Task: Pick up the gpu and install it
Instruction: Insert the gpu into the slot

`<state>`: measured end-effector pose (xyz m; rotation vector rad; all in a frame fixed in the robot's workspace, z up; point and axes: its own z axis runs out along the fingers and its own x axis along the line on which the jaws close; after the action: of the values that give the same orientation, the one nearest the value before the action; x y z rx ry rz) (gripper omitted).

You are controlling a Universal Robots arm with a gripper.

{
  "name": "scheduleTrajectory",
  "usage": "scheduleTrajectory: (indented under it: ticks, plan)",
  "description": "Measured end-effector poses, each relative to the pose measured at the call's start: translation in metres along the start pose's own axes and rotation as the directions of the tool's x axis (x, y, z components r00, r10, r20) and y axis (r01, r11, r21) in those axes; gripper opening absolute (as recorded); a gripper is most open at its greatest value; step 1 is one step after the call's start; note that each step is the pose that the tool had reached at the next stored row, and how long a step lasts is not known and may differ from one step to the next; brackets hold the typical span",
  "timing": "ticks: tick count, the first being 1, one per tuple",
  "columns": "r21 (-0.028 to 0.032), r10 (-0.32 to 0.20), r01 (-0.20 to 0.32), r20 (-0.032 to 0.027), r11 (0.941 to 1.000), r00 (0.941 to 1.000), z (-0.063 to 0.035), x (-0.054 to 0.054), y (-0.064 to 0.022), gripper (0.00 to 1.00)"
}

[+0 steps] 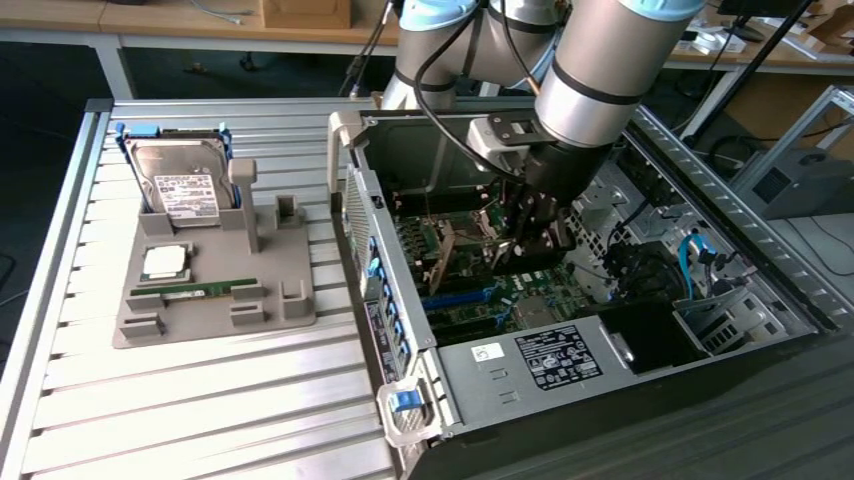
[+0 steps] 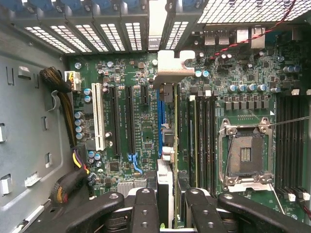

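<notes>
My gripper (image 2: 170,196) is shut on the gpu (image 2: 168,145), which shows edge-on in the wrist view and runs from between the black fingers (image 2: 146,208) out to its silver bracket (image 2: 171,68) by the case's rear slots. The card hangs just over the motherboard (image 2: 121,73), beside the blue expansion slot (image 2: 159,121); I cannot tell whether it touches the slot. In the exterior view the gripper (image 1: 529,248) reaches down inside the open computer case (image 1: 400,300), with the dark card (image 1: 513,258) under it.
A grey fixture (image 1: 214,300) on the exterior view's left holds a hard drive (image 1: 180,185), a processor chip (image 1: 164,262) and a green memory stick (image 1: 194,290). Inside the case are the open processor socket (image 2: 245,153), cable bundles (image 2: 58,82) and the power supply (image 1: 561,355).
</notes>
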<state>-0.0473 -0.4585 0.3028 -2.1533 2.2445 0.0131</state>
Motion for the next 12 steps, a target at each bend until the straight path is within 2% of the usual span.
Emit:
scheduleTrajectory:
  ticks: [7, 12]
  plan:
    - [0.0002, 0.000, 0.000, -0.0032, 1.0000, 1.0000, 0.0003, 0.0003, 0.0046, 0.27]
    - [0.0003, 0.000, 0.000, -0.0057, 1.0000, 1.0000, 0.0051, 0.0006, 0.0074, 0.27]
